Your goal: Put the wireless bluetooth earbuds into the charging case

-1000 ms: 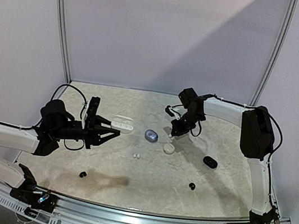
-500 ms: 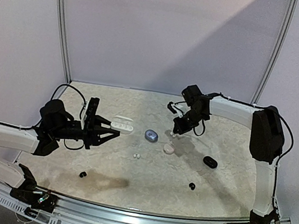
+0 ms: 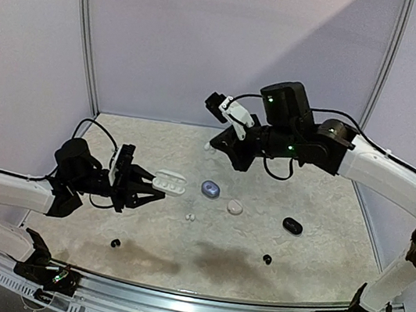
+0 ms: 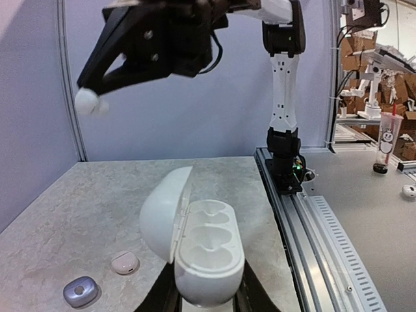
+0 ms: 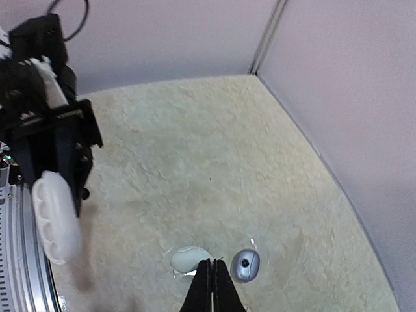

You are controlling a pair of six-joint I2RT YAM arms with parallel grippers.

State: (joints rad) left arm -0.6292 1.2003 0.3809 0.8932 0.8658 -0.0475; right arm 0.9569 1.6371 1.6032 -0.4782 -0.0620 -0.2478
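Right fingers (image 5: 203,296): mine, pinched shut on one white earbud (image 4: 88,102), newly raised, now high above and beyond the open white case (image 4: 205,250). Left fingers (image 4: 162,299): clamping that case. Remaining, I judge: descend, seat bud.

pale marbled table (image 3: 315,276), loose bits scattered on it. lavender case (image 3: 210,189) around middle, closed, pale pinkish case (image 3: 235,206) just beside it on right and slightly nearer. black case (image 3: 292,225) further right, well apart from those. one white earbud, near middle. left black earbud (image 3: 115,243) near front edge, right black earbud (image 3: 266,259) nearer than black case
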